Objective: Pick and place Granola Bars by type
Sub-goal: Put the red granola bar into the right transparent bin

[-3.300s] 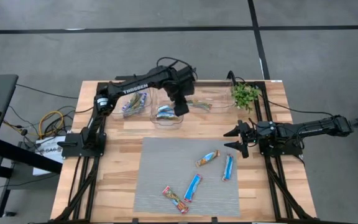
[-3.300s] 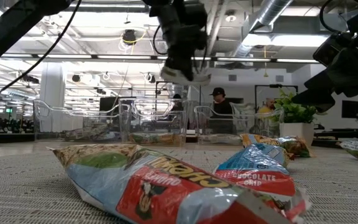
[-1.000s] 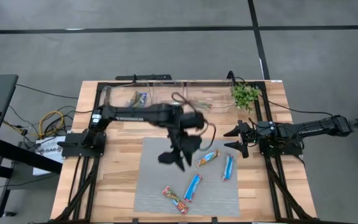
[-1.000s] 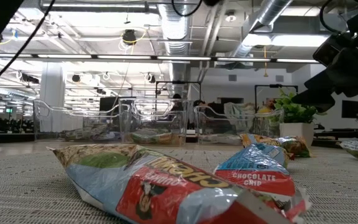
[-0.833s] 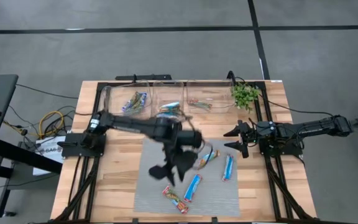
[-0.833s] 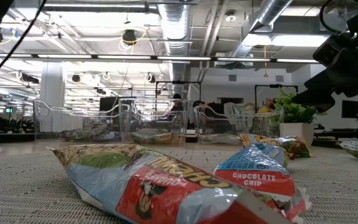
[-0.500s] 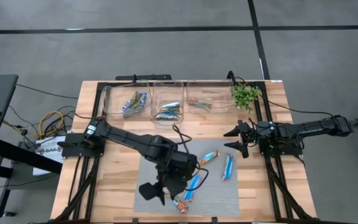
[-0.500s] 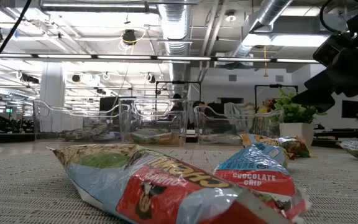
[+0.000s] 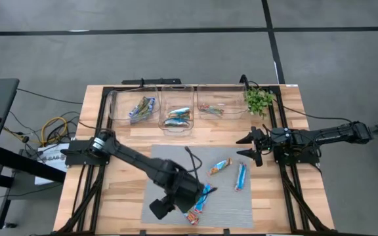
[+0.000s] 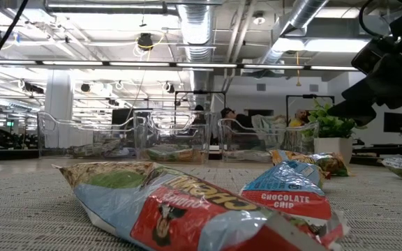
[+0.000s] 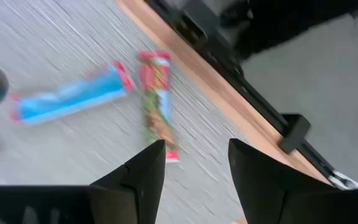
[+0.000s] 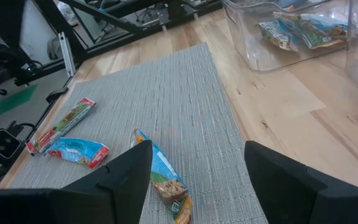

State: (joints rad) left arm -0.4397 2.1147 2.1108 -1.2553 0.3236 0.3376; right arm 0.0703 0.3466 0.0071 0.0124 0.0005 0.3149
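Several granola bars lie flat on the grey mat [image 9: 169,164]: an orange-red one [image 9: 219,166], a blue one [image 9: 240,176], another blue one [image 9: 205,194] and a red multicolour one [image 9: 193,216]. My left gripper [image 9: 182,200] hangs open over the mat's near part. In its wrist view the fingers [image 11: 194,162] hold nothing, with the red bar [image 11: 157,106] just beyond them and the blue bar [image 11: 67,99] beside it. My right gripper [image 9: 251,145] waits open at the table's right side, off the mat.
Three clear bins [image 9: 136,108], [image 9: 178,115], [image 9: 212,110] holding sorted bars stand along the far edge. A small potted plant [image 9: 259,99] is at the far right. The table's near edge [image 11: 229,99] runs close behind the red bar. Bare mat lies to the left.
My left gripper has swept from over the clear bins toward the table's near edge and a little lower, turning as it went. It now hangs by the red and blue bars and has opened. The bars have not moved.
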